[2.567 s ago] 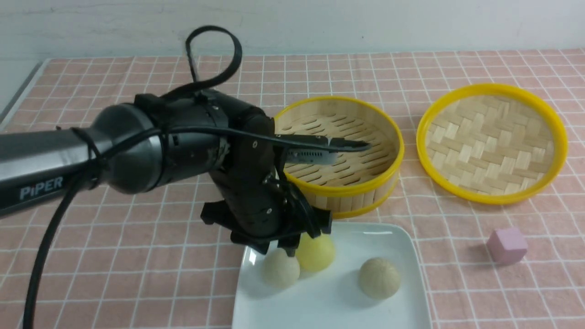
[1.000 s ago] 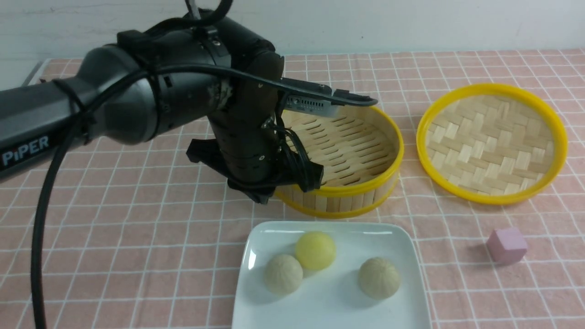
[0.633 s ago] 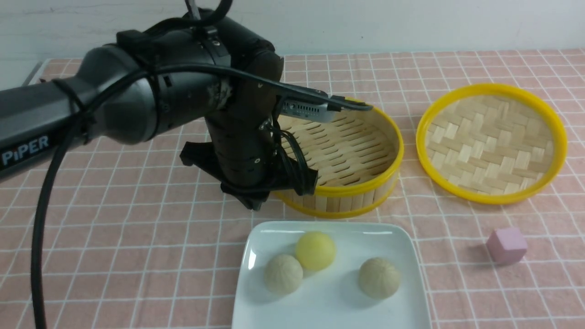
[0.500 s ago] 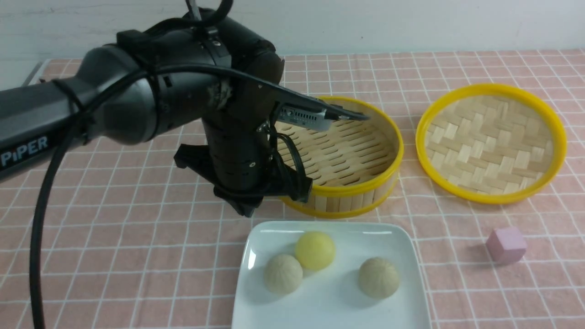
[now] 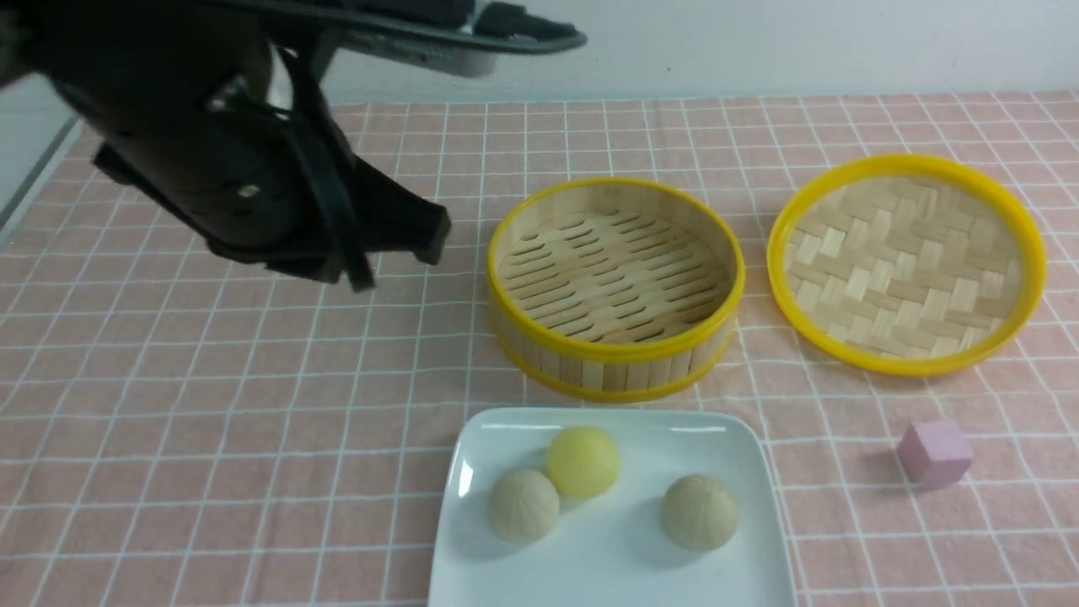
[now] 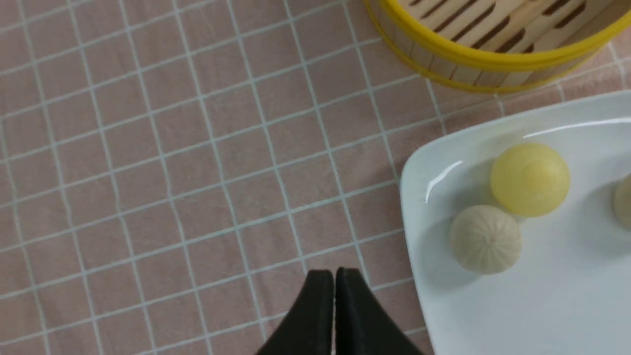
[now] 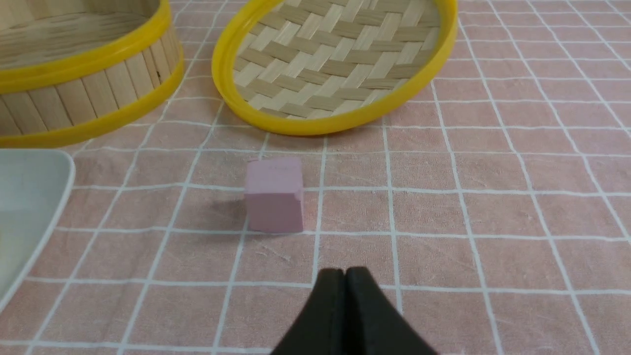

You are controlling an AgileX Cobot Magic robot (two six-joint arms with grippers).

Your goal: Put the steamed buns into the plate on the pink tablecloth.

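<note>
**Operator:** Where are the steamed buns (image 5: 582, 461) lying?

**Technician:** All three are sitting on the large glossy white square plate (image 5: 607, 569). The plate is resting on the salmon-pink tablecloth with thin white grid lines (image 5: 211, 405), at the near edge of the front view. The smooth pale yellow bun is sitting toward the plate's far side. One greyish-beige pleated bun (image 5: 523, 504) is sitting right against it, nearer the camera and toward the robot's left. The second greyish-beige pleated bun (image 5: 700, 512) is sitting apart from both, toward the right.

**Operator:** How are the jaws standing?

**Technician:** The left jaws are pressing together and holding nothing. In the left wrist view they are hanging over bare cloth, beside a corner of the plate. The black left arm (image 5: 244, 177) is hanging above the cloth at the far left, well apart from the plate. The right jaws are also pressing together and carrying nothing, and are pointing over the cloth near the small pink cube (image 7: 274, 195).

**Operator:** What else is lying on the cloth?

**Technician:** The round yellow-rimmed bamboo basket (image 5: 620, 371) is standing just behind the plate, with its slatted floor showing. The round yellow-rimmed woven lid (image 5: 906, 261) is lying beside the basket, on its right. The cube is sitting to the right of the plate, in front of the lid.
</note>
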